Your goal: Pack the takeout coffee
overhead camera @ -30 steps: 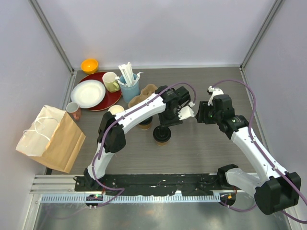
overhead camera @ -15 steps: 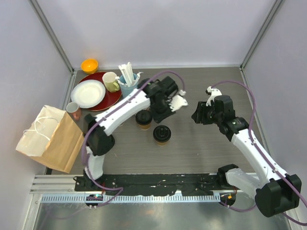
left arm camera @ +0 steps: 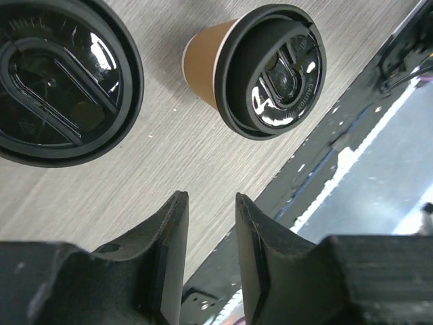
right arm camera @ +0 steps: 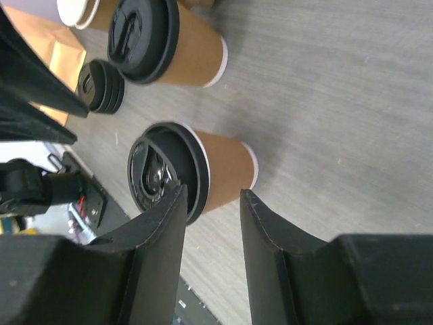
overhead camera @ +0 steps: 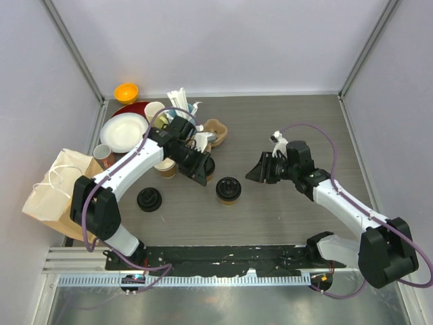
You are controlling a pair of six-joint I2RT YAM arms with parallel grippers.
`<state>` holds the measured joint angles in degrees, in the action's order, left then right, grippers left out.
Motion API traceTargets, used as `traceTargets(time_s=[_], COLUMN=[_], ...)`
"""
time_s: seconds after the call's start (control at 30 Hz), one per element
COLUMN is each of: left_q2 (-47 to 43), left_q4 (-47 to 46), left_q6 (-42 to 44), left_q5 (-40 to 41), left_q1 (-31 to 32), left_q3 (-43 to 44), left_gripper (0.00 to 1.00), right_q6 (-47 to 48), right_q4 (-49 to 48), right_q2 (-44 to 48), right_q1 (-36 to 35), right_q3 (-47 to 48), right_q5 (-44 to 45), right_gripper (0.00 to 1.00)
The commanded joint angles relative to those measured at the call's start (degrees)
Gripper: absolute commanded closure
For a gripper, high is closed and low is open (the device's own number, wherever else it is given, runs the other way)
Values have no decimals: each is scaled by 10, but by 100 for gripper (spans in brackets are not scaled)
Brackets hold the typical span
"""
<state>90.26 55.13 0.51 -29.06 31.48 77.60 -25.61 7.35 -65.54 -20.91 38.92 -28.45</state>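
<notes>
Two lidded takeout coffee cups stand mid-table. One (overhead camera: 229,190) stands free; it also shows in the left wrist view (left arm camera: 264,68) and the right wrist view (right arm camera: 203,169). The other (overhead camera: 210,164) is partly hidden under my left gripper (overhead camera: 201,173); its lid (left arm camera: 54,81) fills the upper left of the left wrist view. That gripper (left arm camera: 211,203) is open and empty above the table between them. My right gripper (overhead camera: 253,173) is open and empty, just right of the free cup; in its wrist view the gripper (right arm camera: 213,196) is close to that cup's side. An unlidded cup (overhead camera: 164,166) stands to the left.
A stack of black lids (overhead camera: 149,200) lies front left. A brown paper bag (overhead camera: 67,193) lies at the left edge. A cardboard cup carrier (overhead camera: 216,130), a blue cup of white sticks (overhead camera: 181,118), a mug (overhead camera: 155,112), plates (overhead camera: 124,132) and an orange bowl (overhead camera: 126,92) are at the back left.
My left arm has swung left and its gripper has come over the rear lidded cup. My right gripper has moved left and down toward the free cup. The lid stack has come into view.
</notes>
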Motion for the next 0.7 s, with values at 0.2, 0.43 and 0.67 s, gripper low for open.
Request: traceTargets(time_s=[0.2, 0.43, 0.67], left_q2=[-25, -35, -29], left_q4=[-221, -288, -322], left_q6=[-185, -264, -295], left_q5=[-132, -137, -147], left_q1=[-16, -31, -38], left_q3=[-123, -173, -189], left_gripper=[62, 65, 73], right_q6=[-92, -124, -138], right_q4=[-109, -150, -178], right_q2=[4, -9, -20], right_q1=[-12, -12, -19], right_q3=[-69, -91, -101], right_q5=[-79, -93, -84], right_gripper=[58, 60, 63])
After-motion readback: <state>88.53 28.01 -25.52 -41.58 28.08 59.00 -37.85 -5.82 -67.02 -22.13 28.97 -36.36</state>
